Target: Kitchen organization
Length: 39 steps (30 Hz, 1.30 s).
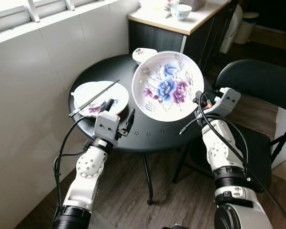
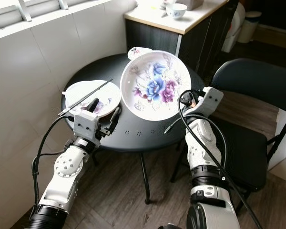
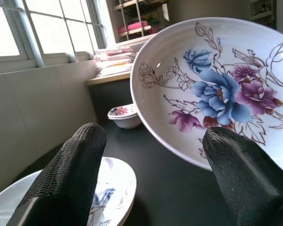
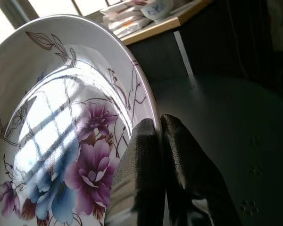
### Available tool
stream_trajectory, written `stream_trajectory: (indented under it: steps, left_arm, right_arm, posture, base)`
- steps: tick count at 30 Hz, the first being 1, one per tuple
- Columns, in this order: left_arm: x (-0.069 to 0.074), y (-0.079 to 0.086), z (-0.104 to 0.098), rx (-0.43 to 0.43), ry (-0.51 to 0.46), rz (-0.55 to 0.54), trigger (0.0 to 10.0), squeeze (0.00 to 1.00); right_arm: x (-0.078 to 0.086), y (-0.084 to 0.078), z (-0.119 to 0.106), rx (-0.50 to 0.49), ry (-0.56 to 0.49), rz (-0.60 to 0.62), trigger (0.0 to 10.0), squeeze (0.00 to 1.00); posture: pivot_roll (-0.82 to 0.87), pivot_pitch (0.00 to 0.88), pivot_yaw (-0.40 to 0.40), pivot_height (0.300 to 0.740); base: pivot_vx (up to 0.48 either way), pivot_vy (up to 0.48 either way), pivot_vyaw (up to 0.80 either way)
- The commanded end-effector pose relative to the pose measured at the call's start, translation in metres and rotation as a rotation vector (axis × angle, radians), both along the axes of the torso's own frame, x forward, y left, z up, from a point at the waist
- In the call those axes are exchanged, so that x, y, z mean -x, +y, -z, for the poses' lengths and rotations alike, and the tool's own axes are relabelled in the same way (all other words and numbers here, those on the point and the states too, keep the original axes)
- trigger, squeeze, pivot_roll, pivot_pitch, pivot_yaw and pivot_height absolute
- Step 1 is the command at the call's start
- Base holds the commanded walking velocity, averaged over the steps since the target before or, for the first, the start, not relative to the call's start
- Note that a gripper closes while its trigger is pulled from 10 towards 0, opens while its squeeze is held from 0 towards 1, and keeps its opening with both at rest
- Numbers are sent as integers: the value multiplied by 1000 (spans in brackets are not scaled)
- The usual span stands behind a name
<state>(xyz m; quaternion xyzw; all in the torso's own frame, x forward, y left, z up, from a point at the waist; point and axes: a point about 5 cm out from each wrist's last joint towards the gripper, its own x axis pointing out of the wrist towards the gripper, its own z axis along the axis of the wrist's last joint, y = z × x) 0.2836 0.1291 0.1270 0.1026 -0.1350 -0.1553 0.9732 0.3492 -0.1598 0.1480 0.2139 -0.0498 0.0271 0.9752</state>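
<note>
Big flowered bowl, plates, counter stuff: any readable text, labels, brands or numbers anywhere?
None readable.
Large bowl, held at its rim by the right tool: flower pattern only, no lettering.
Plate with chopsticks, small dish, cup on the counter: decoration only.
Stacked pink packs on the counter: any print is too blurred to read.

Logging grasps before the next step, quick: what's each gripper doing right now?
Left gripper: open, empty, above the black table.
Right gripper: shut on the floral bowl's rim.
</note>
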Motion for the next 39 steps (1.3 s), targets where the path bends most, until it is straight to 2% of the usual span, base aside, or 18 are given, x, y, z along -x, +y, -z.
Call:
stream_trajectory:
  steps: [1,5,9,39]
  left_arm:
    - [1,0,6,-25,29,2,10000,0]
    - [1,0,7,-28,36,-1,10000,0]
    - [1,1,8,-33,39,-6,10000,0]
    - [1,5,9,-12,59,-37,10000,0]
  right_arm:
    - [0,5,-15,37,-81,-21,0,0]
    - [4,10,-25,87,-150,-45,0,0]
    - [7,14,-28,111,-176,-64,0,0]
    - [13,20,-30,165,-223,-99,0,0]
  posture:
    - [3,0,-55,740]
    - [3,0,-53,740]
    - [5,0,-54,740]
    - [5,0,-62,740]
  base:
    - [0,0,800]
    - [0,0,800]
    - [0,0,800]
    - [0,0,800]
